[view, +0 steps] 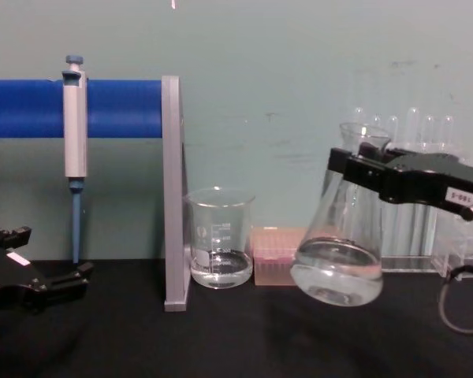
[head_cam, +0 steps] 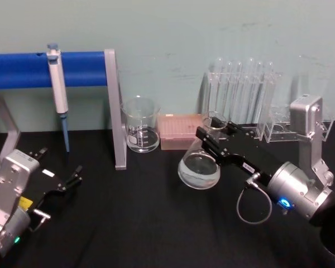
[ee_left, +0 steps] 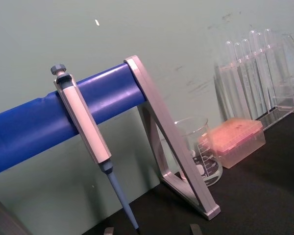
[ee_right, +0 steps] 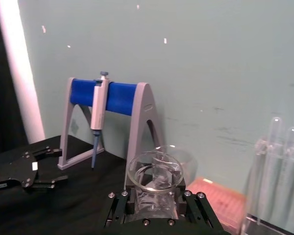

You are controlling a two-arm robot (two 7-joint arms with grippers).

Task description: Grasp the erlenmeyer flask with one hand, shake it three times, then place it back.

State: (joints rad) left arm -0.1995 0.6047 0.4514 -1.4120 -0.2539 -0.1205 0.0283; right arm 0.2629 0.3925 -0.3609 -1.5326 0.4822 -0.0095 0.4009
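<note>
A pale green wall (head_cam: pixel 212 33) rises behind the black tabletop (head_cam: pixel 145 223).

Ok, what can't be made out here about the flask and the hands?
Neck of the erlenmeyer flask: chest view, covered by the right hand clamped on it.
Flask body: right wrist view, hidden under that hand.
The white label on that hand: chest view, print too small to read.
The left hand: left wrist view, cut off by the lower edge.

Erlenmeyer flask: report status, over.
Right gripper shut on erlenmeyer flask neck, flask tilted. Left gripper open, parked at left. Beaker stands behind, apart.
</note>
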